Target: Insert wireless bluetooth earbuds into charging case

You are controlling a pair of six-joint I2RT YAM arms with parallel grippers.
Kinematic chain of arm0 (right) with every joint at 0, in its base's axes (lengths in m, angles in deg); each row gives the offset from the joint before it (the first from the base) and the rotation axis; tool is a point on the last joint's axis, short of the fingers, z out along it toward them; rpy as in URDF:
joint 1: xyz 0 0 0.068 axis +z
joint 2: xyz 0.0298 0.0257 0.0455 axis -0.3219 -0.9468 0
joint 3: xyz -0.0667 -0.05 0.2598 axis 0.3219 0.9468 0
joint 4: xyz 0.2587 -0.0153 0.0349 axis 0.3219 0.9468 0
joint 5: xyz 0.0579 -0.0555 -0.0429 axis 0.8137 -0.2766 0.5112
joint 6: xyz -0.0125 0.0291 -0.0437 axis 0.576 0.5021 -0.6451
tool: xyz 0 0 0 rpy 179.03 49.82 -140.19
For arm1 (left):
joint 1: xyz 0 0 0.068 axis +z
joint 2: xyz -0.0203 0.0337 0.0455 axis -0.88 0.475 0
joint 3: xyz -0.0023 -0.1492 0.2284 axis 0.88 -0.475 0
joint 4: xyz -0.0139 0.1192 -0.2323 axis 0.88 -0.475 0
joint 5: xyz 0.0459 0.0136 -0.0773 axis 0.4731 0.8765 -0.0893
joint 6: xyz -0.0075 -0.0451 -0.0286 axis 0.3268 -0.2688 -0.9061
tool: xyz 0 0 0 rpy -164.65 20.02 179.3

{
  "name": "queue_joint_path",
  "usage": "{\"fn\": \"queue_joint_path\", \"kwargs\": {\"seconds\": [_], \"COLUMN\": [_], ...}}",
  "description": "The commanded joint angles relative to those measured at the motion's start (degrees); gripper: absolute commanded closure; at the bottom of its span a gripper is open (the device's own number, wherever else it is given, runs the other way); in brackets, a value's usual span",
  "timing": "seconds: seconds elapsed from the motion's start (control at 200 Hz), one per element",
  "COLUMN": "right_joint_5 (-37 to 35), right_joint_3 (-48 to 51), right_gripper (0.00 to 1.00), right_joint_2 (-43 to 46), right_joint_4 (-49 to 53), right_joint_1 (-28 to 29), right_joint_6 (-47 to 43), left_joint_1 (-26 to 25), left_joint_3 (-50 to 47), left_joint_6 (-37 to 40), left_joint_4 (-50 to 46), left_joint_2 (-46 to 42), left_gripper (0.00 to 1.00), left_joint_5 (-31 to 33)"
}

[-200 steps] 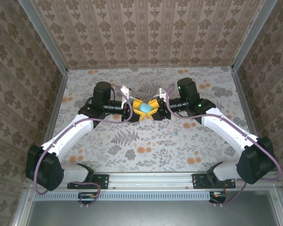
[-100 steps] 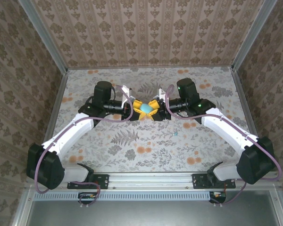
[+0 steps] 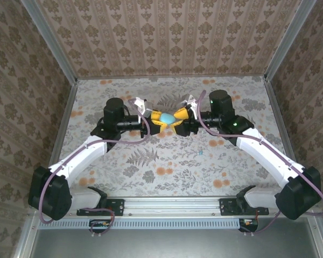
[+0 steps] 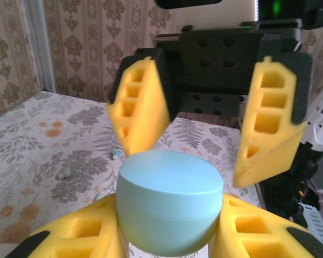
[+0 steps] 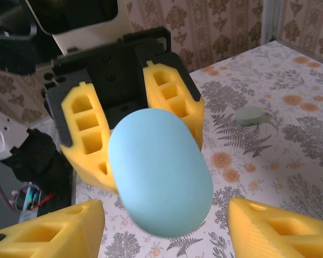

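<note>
The charging case, a pale blue pebble with its lid down, hangs above the table between the yellow fingers of my left gripper, which is shut on it. In the top view the case sits between both grippers at mid table. My right gripper faces it, open, its fingers apart from the case. Tiny pale earbuds lie on the floral table below, and one more earbud lies nearer the front.
A grey-green pebble-shaped case lies on the table beyond the grippers. Patterned walls and metal posts ring the floral table. The two grippers stand nose to nose.
My right gripper has opened and let go of the case. My left gripper has closed tighter on it. Both grippers and the case have shifted a little toward the far wall.
</note>
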Motion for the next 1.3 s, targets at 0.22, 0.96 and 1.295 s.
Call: {"fn": "queue_joint_path", "kwargs": {"seconds": [0.22,0.96,1.295], "right_joint_5": [-2.7,-13.5,-12.5], "right_joint_3": [1.5,-1.2,-3.3], "right_gripper": [0.37,0.40,0.40], "right_joint_2": [1.3,0.4,-1.1], "right_joint_4": [-4.3,-7.2,-8.0], "right_joint_1": [-0.4,-1.3,-1.7], "right_joint_6": [10.4,17.6,19.9], "left_joint_1": [-0.9,-2.1,-2.1], "left_joint_3": [-1.5,-1.4,-1.6], "left_joint_6": [-7.8,-8.4,-8.4], "left_joint_4": [11.9,11.8,11.9], "left_joint_2": [-1.6,-1.7,-1.9], "left_gripper": [0.73,0.73,0.74], "left_joint_5": [4.1,2.4,2.7]}}
